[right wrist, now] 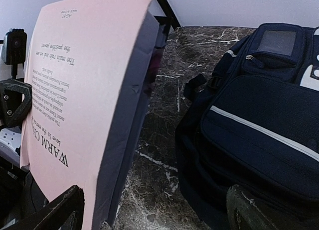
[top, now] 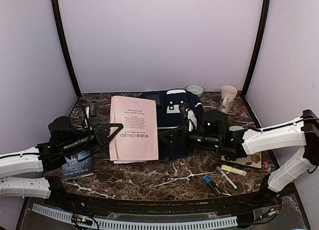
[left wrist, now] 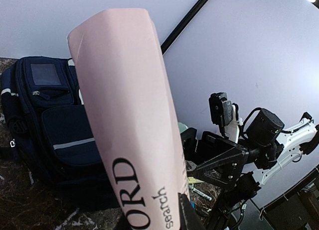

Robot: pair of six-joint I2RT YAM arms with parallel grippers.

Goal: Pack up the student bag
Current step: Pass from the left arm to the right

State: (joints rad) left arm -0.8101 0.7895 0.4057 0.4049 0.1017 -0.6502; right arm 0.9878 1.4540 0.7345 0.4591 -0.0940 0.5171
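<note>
Fingers (top: 107, 133) of my left pincer (top: 119, 126) are clamping the left edge of the pink book (top: 133, 128), which is showing just left of the student bag (top: 175, 118) on the bench (top: 169, 177). My right pincer (right wrist: 154, 210) is gaping wide and gripping nothing. One finger is sitting beside the book's edge and the other beside the bag's side; whether either is touching, I cannot tell. The bag is lying flat with its front pocket facing up and its insides hidden. Behind the bag a bowl (top: 194, 89) is sitting. Right of the bag a mug (top: 228, 97) is standing upright, contents unseen.
</note>
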